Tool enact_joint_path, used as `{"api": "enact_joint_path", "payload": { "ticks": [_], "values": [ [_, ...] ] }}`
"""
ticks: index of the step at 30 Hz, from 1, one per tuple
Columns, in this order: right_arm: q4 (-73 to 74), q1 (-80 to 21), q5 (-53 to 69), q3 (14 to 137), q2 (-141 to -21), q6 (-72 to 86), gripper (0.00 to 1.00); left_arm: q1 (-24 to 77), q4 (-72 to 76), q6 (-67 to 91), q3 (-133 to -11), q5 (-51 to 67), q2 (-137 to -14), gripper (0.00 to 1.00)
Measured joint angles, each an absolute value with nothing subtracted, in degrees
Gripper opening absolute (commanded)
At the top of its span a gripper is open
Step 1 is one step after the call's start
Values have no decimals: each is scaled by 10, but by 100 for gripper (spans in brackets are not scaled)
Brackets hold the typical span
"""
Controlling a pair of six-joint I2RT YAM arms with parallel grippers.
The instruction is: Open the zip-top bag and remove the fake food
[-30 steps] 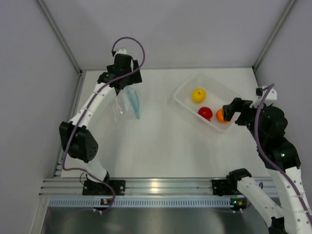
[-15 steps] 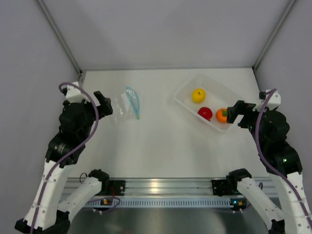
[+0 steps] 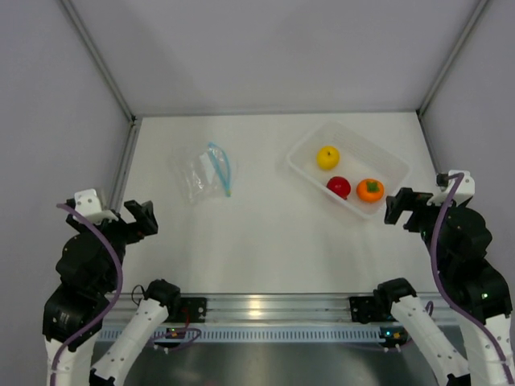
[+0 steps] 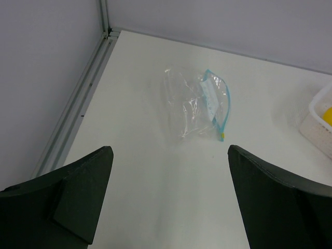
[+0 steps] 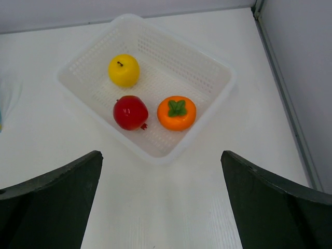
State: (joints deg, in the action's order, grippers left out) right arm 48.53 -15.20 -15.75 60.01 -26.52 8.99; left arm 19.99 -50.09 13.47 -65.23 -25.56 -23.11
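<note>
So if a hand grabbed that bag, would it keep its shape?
Probably not: the bag looks thin and crumpled, so it would likely sag. It lies flat and seems empty, so it is probably very light. The glossy film may slip.

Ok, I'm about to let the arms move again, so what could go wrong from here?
The right gripper hangs open close to the near corner of the basket; a careless swing could knock it and roll the orange fruit lying by that wall. The zip-top bag lies loose and crumpled, so the open left gripper would likely push it around rather than grip it.
</note>
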Motion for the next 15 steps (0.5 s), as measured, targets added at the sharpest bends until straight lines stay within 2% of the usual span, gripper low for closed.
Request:
{"api": "enact_joint_path", "payload": {
  "ticks": [15],
  "values": [
    [511, -152, -160, 600, -233, 85, 100, 200, -547, 148, -639, -249, -187, 98]
  ]
}}
